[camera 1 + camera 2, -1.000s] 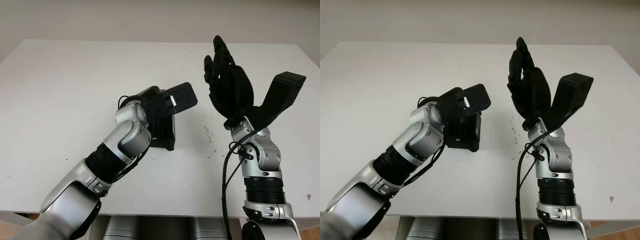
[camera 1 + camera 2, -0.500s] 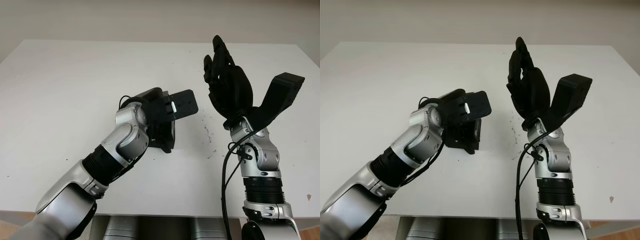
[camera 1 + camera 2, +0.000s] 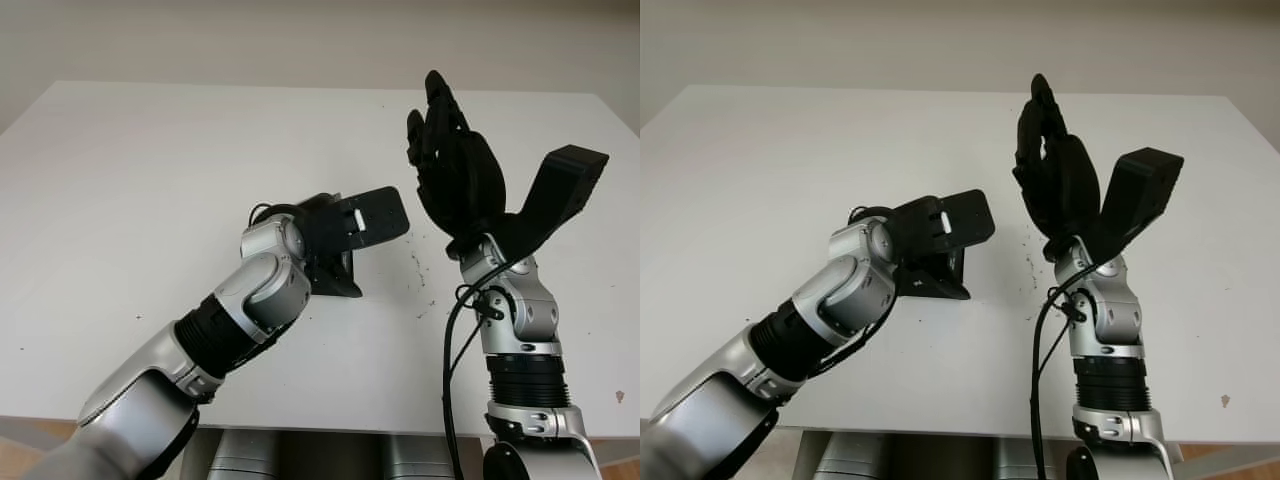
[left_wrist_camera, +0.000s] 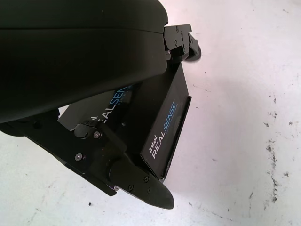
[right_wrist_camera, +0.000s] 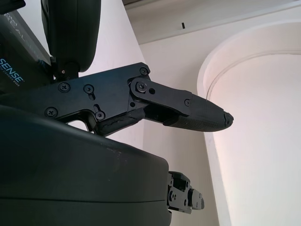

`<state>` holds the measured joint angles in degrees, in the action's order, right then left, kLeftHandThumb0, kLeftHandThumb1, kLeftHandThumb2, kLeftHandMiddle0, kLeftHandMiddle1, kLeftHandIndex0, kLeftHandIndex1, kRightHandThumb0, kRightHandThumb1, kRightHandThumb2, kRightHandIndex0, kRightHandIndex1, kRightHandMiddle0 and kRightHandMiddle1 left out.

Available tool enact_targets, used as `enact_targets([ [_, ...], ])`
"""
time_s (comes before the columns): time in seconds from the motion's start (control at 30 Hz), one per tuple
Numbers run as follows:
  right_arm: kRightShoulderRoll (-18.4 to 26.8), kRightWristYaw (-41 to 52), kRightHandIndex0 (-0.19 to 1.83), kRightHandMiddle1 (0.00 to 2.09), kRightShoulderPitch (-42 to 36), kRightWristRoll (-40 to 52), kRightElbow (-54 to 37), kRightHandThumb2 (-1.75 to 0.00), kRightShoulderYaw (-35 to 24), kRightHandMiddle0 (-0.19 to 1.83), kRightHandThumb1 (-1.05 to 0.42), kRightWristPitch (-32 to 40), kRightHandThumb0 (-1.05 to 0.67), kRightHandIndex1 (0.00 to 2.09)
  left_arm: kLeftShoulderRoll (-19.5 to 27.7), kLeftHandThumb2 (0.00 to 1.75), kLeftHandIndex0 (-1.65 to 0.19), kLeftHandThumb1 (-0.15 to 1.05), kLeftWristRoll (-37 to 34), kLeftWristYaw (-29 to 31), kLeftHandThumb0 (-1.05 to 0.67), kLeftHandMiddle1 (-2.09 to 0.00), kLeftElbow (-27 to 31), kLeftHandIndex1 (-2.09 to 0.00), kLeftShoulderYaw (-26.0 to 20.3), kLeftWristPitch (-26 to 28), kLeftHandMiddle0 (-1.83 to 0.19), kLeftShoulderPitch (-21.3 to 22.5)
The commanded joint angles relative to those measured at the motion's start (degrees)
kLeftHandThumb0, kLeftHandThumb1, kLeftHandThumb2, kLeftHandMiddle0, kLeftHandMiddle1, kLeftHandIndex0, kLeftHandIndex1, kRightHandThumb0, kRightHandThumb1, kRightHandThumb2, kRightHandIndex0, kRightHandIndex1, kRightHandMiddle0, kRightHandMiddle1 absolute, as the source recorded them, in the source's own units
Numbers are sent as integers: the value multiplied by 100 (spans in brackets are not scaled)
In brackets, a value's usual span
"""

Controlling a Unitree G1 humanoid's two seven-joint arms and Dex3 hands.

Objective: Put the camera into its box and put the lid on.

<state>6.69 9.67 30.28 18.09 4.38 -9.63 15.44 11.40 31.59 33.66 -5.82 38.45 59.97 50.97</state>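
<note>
Under your left robot hand (image 3: 325, 232), opening around it, the black box (image 4: 160, 129) lies on the bench (image 3: 150, 170), while the right robot hand (image 3: 455, 170) hangs open, raised just beside.

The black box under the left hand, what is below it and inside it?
The black box, marked Intel RealSense, sits on the white table, with the left hand on it. Its contents are hidden by its walls and the hand. The right hand is raised, open.
</note>
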Motion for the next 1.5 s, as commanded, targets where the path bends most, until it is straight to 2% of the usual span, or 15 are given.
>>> enact_targets([
  [0.0,-16,-9,-18,6,48,4,-8,-66,-6,-11,-105,-45,-73,5,-140,38,19,105,-185,300,-58,0,-28,0,225,150,19,-75],
  [0.37,27,49,-18,6,58,2,38,-67,0,-11,-105,-54,-72,5,105,38,19,105,-416,628,-66,0,40,0,290,249,19,164],
  [0.63,52,15,-16,6,55,-1,6,-66,-32,-10,-105,0,-71,6,394,48,19,105,-751,307,-80,0,794,0,-519,-323,19,-76],
  [0.77,72,-14,-16,6,81,6,-3,-64,-55,-10,-105,24,-72,6,503,50,19,105,-1127,103,-84,0,1337,0,-1243,-723,19,-347],
  [0.9,142,-33,-16,6,119,-58,36,-64,-66,-9,-105,-4,-72,6,717,47,19,105,-1281,-342,-82,0,1721,0,-1872,-1560,19,-776],
  [1.0,215,5,-17,6,133,-84,66,-65,-70,-9,-105,-9,-73,5,834,47,19,105,-1244,-686,-83,0,1703,0,-2085,-2096,19,-957],
  [1.13,278,57,-18,6,135,-82,82,-64,-82,-10,-105,-15,-74,5,1009,44,19,105,-1164,-1307,-82,0,1484,0,-2456,-2950,19,-1215],
  [1.3,334,56,-17,7,126,-37,51,-62,-152,-8,-105,67,-74,5,848,29,18,105,-1547,-2366,-69,-2,948,-1,-3352,-4387,17,-1550],
  [1.37,361,156,-17,6,156,70,105,-61,-219,-8,-105,56,-74,5,827,19,-5,105,-1661,-2821,-54,-11,675,-13,-3691,-4951,-13,-1617],
  [1.4,376,199,-17,6,166,120,123,-61,-251,-8,-105,56,-74,6,825,14,-21,105,-1716,-2966,-48,-36,569,-32,-3810,-5139,-29,-1634],
  [1.43,407,261,-16,6,191,182,145,-60,-289,-8,-105,71,-75,6,910,10,-23,104,-1822,-2943,-44,-71,466,-62,-3936,-5278,-29,-1657],
  [1.47,443,320,-16,6,218,222,166,-60,-319,-9,-105,65,-75,6,1063,8,-19,103,-1887,-2800,-43,-89,392,-85,-3999,-5346,-27,-1676],
])
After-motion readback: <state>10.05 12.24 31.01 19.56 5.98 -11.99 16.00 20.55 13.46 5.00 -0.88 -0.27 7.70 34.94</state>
